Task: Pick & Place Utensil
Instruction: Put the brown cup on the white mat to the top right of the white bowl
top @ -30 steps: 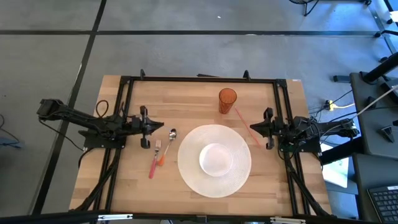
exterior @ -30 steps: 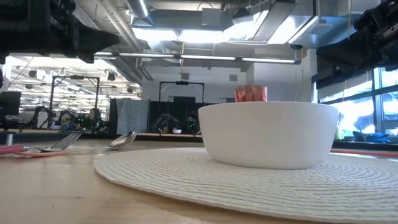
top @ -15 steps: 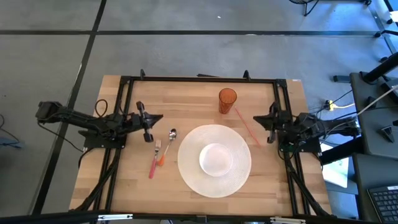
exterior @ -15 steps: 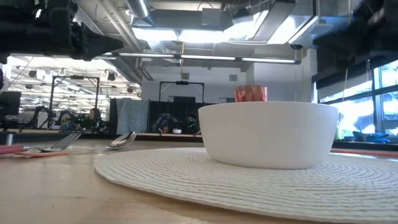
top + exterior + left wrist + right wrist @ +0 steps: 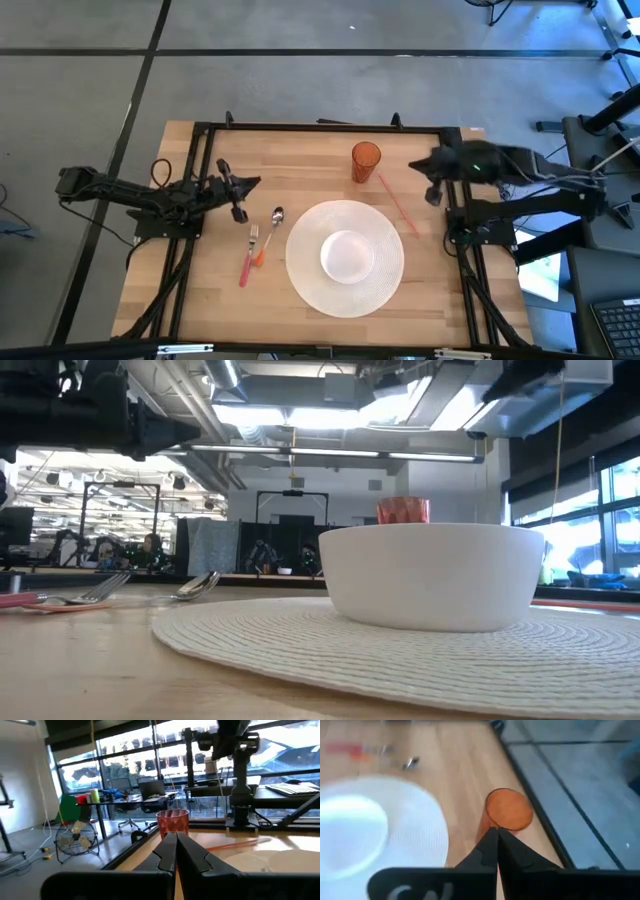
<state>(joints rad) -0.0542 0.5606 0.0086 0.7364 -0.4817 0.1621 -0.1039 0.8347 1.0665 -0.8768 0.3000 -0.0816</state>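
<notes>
A fork (image 5: 249,256) with a red handle and a spoon (image 5: 274,222) lie flat on the wooden table, left of a round white placemat (image 5: 300,275). The low view shows the fork (image 5: 95,592) and the spoon (image 5: 197,586) too. A white bowl (image 5: 347,255) sits on the mat. My left gripper (image 5: 252,184) hovers shut, just beyond the far end of the spoon, pointing toward the orange cup (image 5: 172,821). My right gripper (image 5: 416,166) is shut and raised, right of the orange cup (image 5: 365,160), looking down on it (image 5: 507,810).
A thin red stick (image 5: 397,205) lies on the table between the cup and the mat's right side. A black frame (image 5: 320,127) runs round the table's edges. Bare wood shows near the left and near edges.
My right gripper has risen from the table's right edge and swung toward the far edge, up beside the orange cup, tipping to look down. My left gripper has shifted slightly toward the far edge and turned toward the cup. Both stay shut. The utensils have not moved.
</notes>
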